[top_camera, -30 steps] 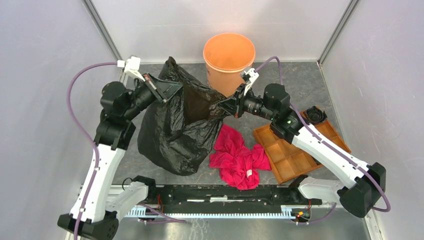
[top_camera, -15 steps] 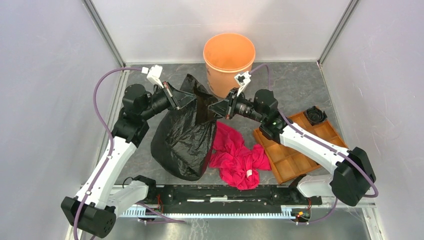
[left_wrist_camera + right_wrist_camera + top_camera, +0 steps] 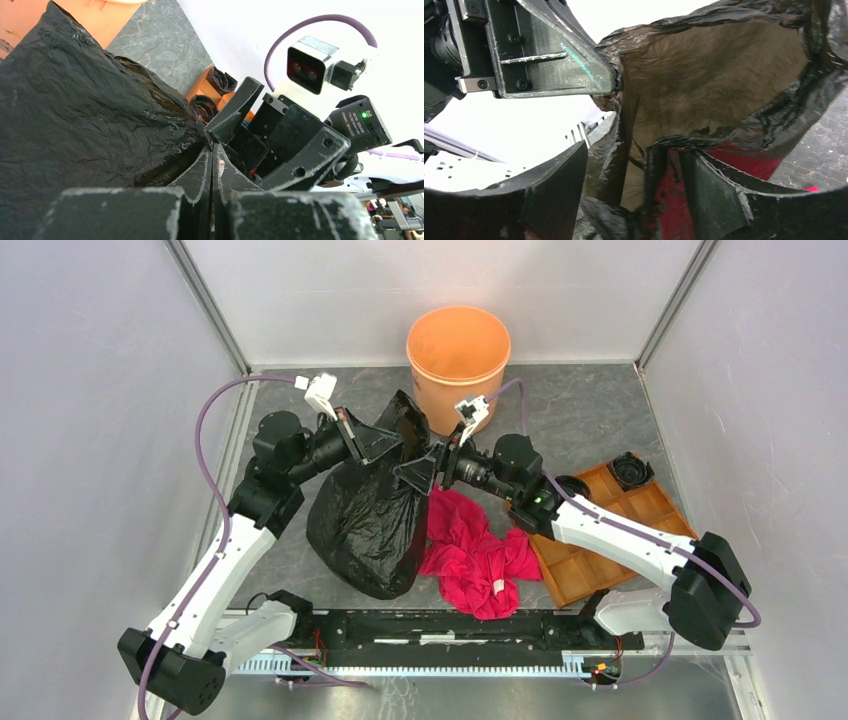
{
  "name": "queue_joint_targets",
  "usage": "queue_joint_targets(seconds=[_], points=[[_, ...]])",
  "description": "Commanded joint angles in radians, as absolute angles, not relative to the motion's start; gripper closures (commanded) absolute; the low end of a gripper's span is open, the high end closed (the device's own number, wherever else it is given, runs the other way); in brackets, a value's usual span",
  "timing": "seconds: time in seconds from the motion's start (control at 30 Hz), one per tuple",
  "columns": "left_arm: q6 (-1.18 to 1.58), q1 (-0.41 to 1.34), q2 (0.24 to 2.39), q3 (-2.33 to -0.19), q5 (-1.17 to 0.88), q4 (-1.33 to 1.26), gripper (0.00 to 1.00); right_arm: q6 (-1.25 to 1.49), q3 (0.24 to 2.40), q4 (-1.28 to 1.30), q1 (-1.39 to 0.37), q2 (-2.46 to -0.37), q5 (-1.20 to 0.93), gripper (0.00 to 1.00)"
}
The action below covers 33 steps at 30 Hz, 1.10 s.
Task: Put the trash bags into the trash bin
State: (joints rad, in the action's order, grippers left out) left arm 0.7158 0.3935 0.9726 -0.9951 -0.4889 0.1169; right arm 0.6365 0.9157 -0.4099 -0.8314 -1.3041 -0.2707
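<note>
Just in front of the orange trash bin (image 3: 458, 345), our left gripper (image 3: 396, 439) is clamped on the black trash bag (image 3: 365, 530); our right gripper (image 3: 406, 473) has its fingers apart around the rim.

The left gripper (image 3: 390, 438) and right gripper (image 3: 412, 472) meet tip to tip, with the trash bag (image 3: 365, 525) filling the gap between and beneath them. Just beyond both stands the trash bin (image 3: 458, 350), its mouth open upward. A red cloth (image 3: 475, 555) lies below the right gripper's wrist.

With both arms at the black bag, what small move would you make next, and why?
Probably close the right tool on the black trash bag: its fingers stand apart around a fold, only the left tool pinches it, and the orange bucket waits behind.
</note>
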Motion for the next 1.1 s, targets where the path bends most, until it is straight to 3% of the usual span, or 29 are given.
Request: queue_joint_targets(seconds=[0.0,0.1,0.2,0.37,0.43,0.5,0.6,0.67,0.77,0.87,1.07], points=[[0.715,0.4,0.974,-0.99,-0.47,0.073,0.98,0.6,0.925,-0.448,-0.882,-1.291,-0.148,0.19],[0.738,0.405,0.984,-0.992,-0.476,0.073,0.98,0.546,1.006,-0.371,-0.945,-1.34,-0.067,0.15],[0.747,0.408,0.982,-1.007,-0.491,0.078,0.98,0.5,1.073,-0.278,-0.997,-1.376,0.096,0.2],[0.75,0.418,0.973,-1.028,-0.495,0.089,0.98,0.474,1.079,-0.272,-1.029,-1.402,0.293,0.5],[0.735,0.418,0.975,-1.044,-0.504,0.111,0.94,0.472,1.076,-0.268,-1.03,-1.409,0.333,0.76],[0.684,0.418,0.978,-1.076,-0.501,0.178,0.81,0.462,1.066,-0.249,-1.029,-1.396,0.383,0.99],[0.567,0.418,0.967,-1.126,-0.392,0.29,0.39,0.441,0.966,-0.236,-1.029,-1.301,0.475,1.0],[0.507,0.418,0.958,-1.154,-0.259,0.371,0.22,0.403,0.855,-0.264,-1.029,-1.203,0.519,1.0],[0.459,0.418,0.961,-1.173,-0.05,0.434,0.1,0.37,0.743,-0.225,-1.024,-1.07,0.57,1.0],[0.475,0.418,1.015,-1.195,0.095,0.433,0.06,0.361,0.663,-0.163,-1.025,-0.95,0.569,1.0],[0.53,0.416,1.295,-1.341,0.038,0.322,0.06,0.39,0.52,-0.114,-1.024,-0.747,0.561,1.0]])
